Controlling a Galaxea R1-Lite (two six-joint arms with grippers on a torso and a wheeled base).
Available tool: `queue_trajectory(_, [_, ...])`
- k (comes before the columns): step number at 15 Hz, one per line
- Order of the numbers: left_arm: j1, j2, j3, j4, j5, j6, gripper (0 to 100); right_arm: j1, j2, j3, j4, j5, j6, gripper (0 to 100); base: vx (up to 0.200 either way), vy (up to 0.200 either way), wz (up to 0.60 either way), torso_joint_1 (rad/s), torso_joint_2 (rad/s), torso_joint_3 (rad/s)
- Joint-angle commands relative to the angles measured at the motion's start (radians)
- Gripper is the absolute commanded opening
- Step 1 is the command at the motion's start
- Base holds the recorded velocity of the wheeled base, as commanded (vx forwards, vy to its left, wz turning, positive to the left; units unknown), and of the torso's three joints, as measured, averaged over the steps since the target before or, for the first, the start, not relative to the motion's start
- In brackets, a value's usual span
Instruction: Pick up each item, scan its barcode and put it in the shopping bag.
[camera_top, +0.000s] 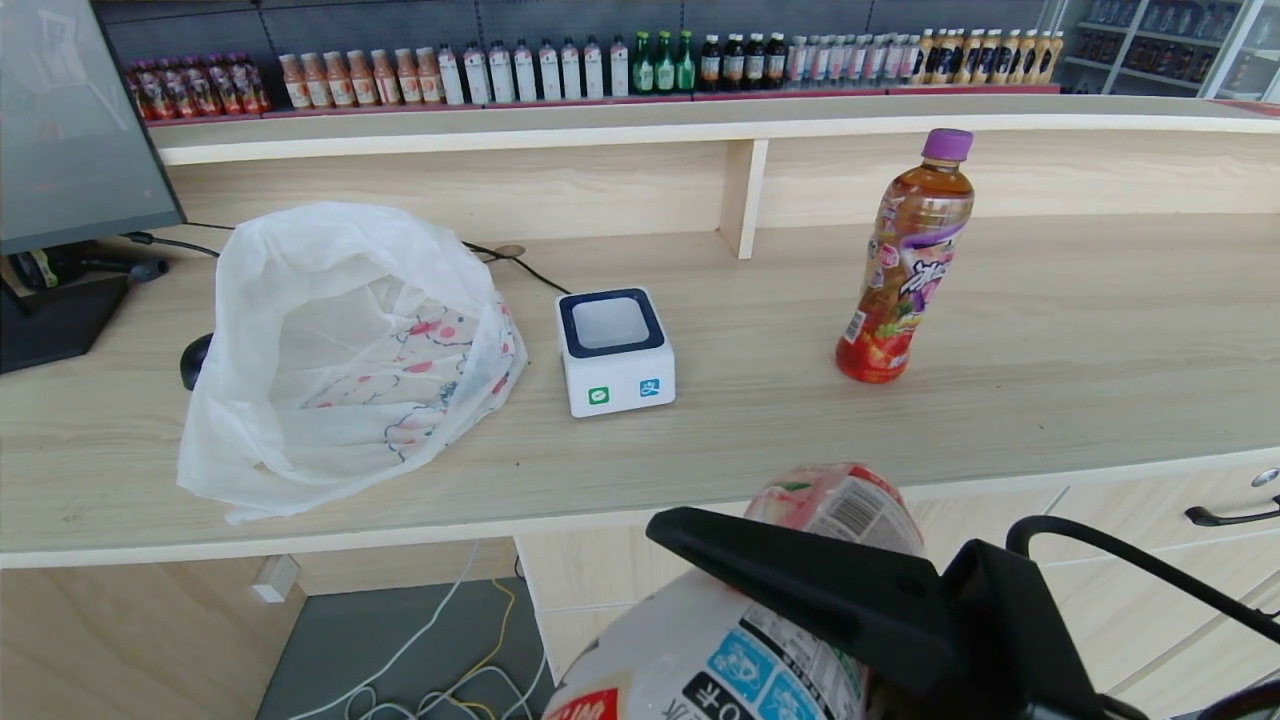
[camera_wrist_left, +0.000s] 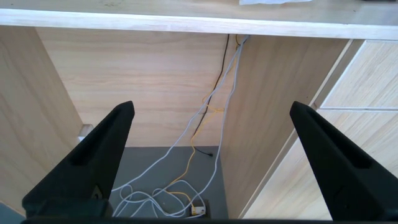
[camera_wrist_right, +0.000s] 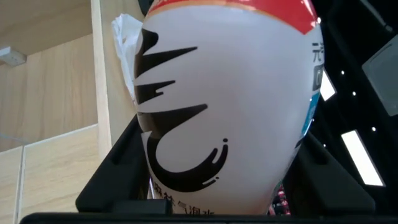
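While the wooden counter (camera_top: 1050, 330) is carrying the white shopping bag (camera_top: 340, 350) at nine o'clock, the tea bottle (camera_top: 905, 260) is standing upright at two o'clock, with the scanner (camera_top: 613, 350) sitting between them. The right gripper (camera_wrist_right: 217, 186) is clamping a white-labelled bottle (camera_top: 690, 640) at six o'clock, off the counter's near edge. The left gripper (camera_wrist_left: 211, 109) is hanging wide open below the counter.

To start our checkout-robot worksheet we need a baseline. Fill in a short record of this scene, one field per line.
Right tool: shut on white-labelled container, held short of the counter
Left tool: open, empty, below counter level
Scanner: mid-counter
Shopping bag: open, on counter, left of scanner
Purple-capped bottle: upright, right of scanner
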Motion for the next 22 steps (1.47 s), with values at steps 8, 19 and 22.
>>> queue_trajectory(8, [0.000, 0.000, 0.000, -0.001, 0.000, 0.000, 100, -0.004, 0.036, -0.015, -0.022, 0.000, 0.010, 0, 0.000, 0.000, 0.00, 0.000, 0.00, 0.000])
queue_trajectory(19, [0.000, 0.000, 0.000, -0.001, 0.000, 0.000, 100, -0.053, 0.056, -0.039, -0.139, -0.181, 0.588, 0, 0.000, 0.000, 0.00, 0.000, 0.00, 0.000])
queue_trajectory(22, [0.000, 0.000, 0.000, -0.001, 0.000, 0.000, 100, -0.148, 0.058, -0.076, -0.133, -0.241, 0.827, 0, 0.000, 0.000, 0.00, 0.000, 0.00, 0.000])
